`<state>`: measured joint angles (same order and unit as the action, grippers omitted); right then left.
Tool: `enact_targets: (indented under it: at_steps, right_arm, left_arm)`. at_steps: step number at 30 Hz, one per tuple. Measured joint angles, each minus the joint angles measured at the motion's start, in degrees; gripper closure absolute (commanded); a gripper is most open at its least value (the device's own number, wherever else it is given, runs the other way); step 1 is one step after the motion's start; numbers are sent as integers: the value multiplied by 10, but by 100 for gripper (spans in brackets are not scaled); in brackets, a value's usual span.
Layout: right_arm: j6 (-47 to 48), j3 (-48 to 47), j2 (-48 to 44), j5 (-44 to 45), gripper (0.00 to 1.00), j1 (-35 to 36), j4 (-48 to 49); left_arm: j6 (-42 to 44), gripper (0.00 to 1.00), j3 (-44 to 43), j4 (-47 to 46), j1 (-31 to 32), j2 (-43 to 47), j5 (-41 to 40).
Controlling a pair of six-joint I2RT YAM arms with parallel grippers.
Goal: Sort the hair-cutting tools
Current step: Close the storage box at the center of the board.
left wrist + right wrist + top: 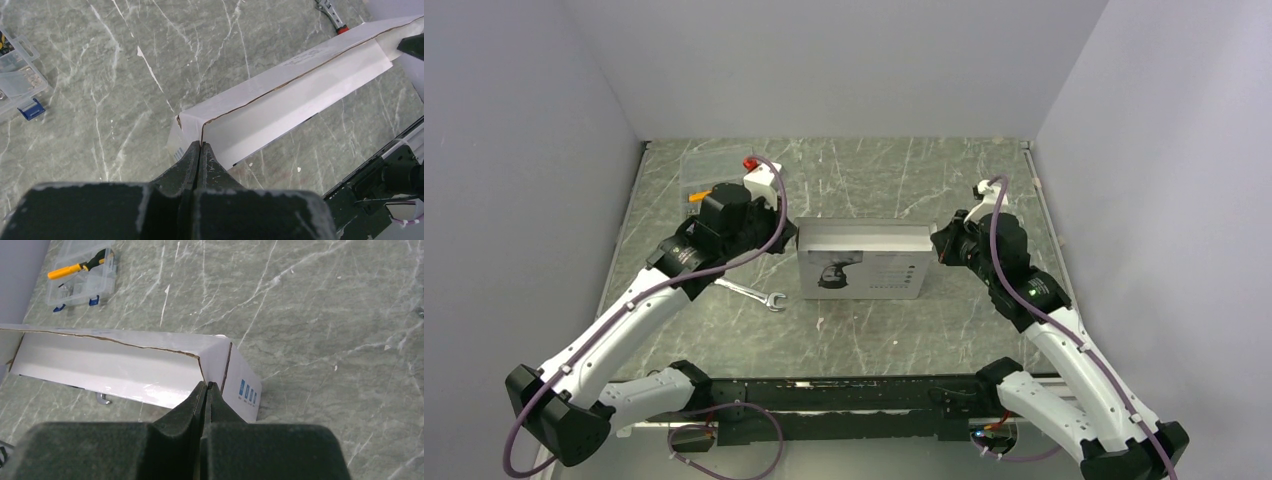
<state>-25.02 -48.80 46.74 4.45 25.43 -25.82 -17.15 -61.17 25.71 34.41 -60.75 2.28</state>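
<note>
Though printed too small to read, fills part of the box's front side with rows of dark marks, next to a dark picture, probably of a clipper. Belongs to a deep white box [862, 262] of thin cardboard, standing in the middle of the table [874, 180], itself green-grey with pale marble-like veins. Shows raw brown board along the cut lid edge and a smooth, faintly glossy white face on one long flap. Carries four small blue squares in a row on the right end panel, with nothing legible in them. Hides the hair-cutting tools from all three views, so cannot place them beyond that box.

At the box's left corner, the left gripper [200, 147]: matte black wedge fingers [186, 165] pressed flat together, with the lid's brown edge running straight in between the tips. At the right corner, likewise the right gripper [206, 387]: fingers [192, 407] squeezed together on the folded corner of the lid.

Just left of the box and apart from it, a silver open-end wrench [749, 292], flat on the table. Near the far left corner, a clear plastic case [80, 280] with blue clasps, and with it a yellow-and-black screwdriver [80, 266]; on or inside the case, cannot tell. In the left wrist view, beyond the box, a red-handled wrench [331, 15] with a silver head.
</note>
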Motion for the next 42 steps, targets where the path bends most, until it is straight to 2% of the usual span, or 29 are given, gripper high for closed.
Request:
enact_targets:
  at_steps: [15,22,42]
  right_arm:
    - [20,55,-36,-1,100,0,41]
    - [26,67,-44,-7,100,1,51]
    - [34,70,-45,-7,100,2,54]
  left_arm:
    - [-61,100,-31,24,-34,-14,61]
    - [-113,100,-11,-5,-63,-12,98]
    - [-167,100,1,-21,-90,-10,145]
